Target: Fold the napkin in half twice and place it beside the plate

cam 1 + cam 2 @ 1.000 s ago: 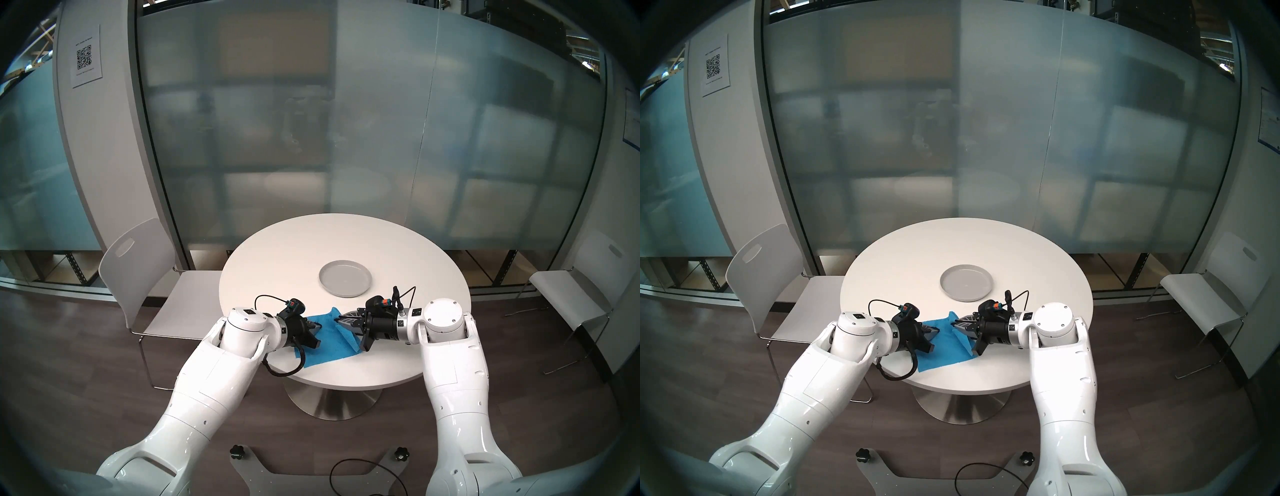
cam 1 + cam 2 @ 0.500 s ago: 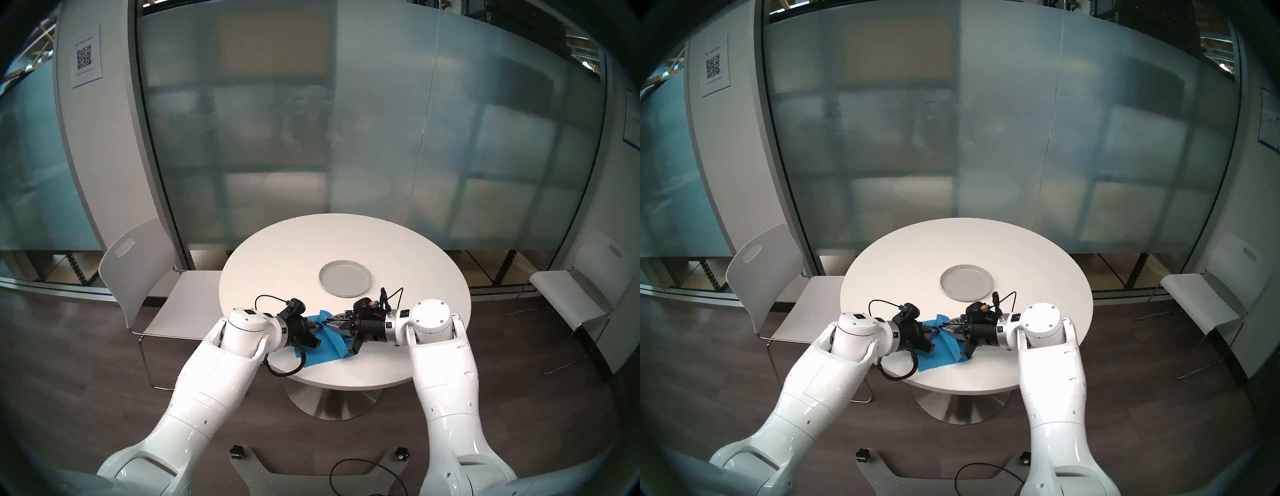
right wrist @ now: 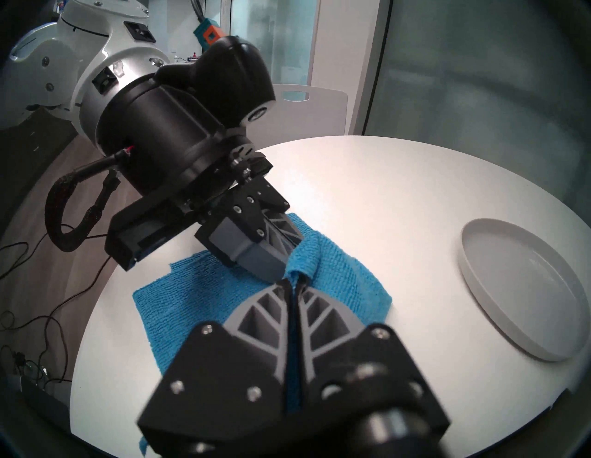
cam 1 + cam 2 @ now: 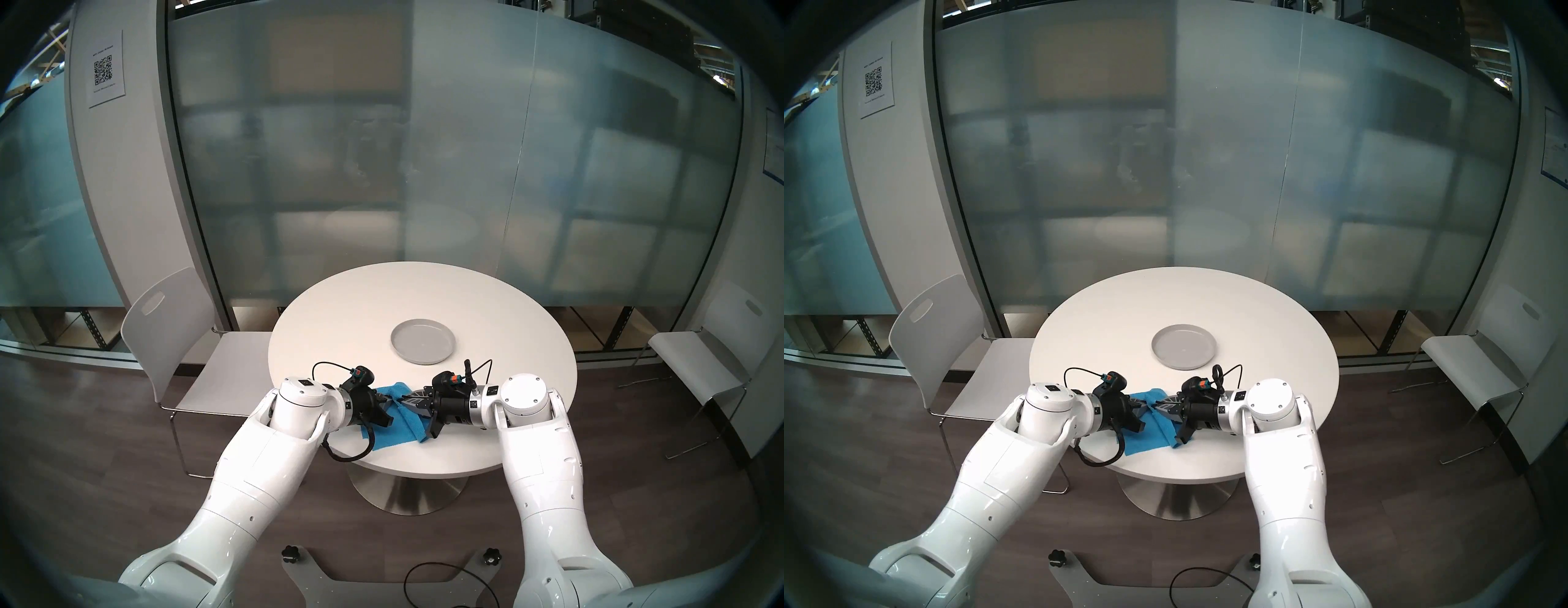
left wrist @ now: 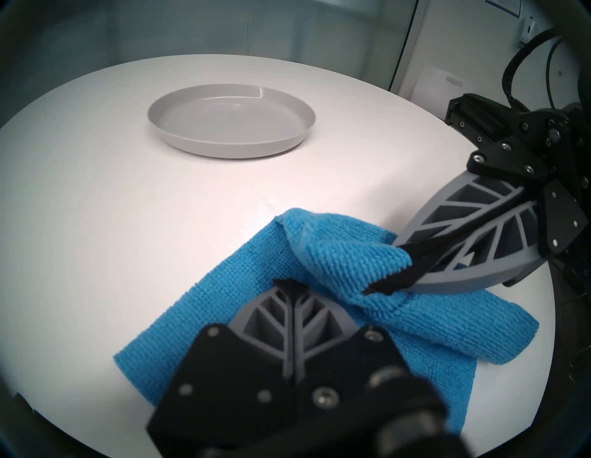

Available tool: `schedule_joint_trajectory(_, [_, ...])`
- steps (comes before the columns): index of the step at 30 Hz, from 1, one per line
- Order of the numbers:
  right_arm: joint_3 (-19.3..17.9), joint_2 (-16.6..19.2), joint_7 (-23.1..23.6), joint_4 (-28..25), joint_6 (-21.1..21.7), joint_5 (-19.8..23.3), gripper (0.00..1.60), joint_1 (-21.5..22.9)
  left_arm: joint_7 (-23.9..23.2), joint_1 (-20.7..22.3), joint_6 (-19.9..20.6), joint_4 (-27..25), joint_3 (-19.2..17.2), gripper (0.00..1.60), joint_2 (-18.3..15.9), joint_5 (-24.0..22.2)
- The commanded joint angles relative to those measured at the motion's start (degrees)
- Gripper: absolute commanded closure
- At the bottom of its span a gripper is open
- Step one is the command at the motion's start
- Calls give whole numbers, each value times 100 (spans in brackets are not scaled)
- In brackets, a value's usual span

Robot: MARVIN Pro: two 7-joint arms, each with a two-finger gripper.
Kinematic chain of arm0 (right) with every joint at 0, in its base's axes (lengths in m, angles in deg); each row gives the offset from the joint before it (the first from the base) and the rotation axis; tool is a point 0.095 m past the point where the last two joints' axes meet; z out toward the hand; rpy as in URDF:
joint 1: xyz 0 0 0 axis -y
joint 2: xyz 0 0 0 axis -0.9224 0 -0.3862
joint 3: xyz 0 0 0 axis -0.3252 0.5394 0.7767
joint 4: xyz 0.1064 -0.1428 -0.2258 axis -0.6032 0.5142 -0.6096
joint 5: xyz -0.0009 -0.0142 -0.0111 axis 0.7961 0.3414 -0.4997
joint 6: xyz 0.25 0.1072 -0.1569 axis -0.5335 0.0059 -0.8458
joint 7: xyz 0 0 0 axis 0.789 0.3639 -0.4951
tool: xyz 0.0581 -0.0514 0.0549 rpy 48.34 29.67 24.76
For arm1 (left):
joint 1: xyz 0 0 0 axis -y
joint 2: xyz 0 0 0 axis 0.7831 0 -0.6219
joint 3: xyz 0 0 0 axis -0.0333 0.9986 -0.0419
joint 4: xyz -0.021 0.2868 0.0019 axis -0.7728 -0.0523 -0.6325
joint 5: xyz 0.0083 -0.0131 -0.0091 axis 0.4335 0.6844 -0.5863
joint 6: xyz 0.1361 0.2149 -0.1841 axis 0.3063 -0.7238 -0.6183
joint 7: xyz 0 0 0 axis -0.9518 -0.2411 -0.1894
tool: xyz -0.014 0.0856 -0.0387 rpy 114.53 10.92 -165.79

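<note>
QR code printed on a white paper sheet (image 4: 105, 70) taped to the wall, upper left of the head views; small lines of text above and below it, too tiny to read.

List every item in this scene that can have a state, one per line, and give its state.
napkin: partly folded, one edge lifted over itself.
plate: empty, upright, apart from the napkin.
right gripper: shut on the napkin's lifted edge.
left gripper: shut, pressing the napkin down.

The left gripper (image 5: 289, 284) covers part of the napkin (image 5: 204, 304) — its fingertips are on top of it, beside the raised fold; the plate (image 3: 524, 288) runs past the right-wrist view's edge.
</note>
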Motion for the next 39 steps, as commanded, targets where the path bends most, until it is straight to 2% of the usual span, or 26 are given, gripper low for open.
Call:
schedule_joint_trajectory(1, [-49, 41, -68, -153, -25, -13, 134, 71, -13, -21, 41, -179, 0, 160, -24, 1])
schedule_joint_trajectory(12, [-54, 108, -15, -124, -6, -139, 136, 79, 2, -66, 46, -229, -9, 160, -40, -2])
schedule_joint_trajectory(33, [194, 147, -142, 468, -187, -429, 140, 375, 35, -111, 38, -292, -63, 160, -38, -35])
schedule_joint_trajectory(39, [202, 196, -185, 699, -239, -518, 146, 454, 37, -106, 55, -361, -100, 160, -47, -51])
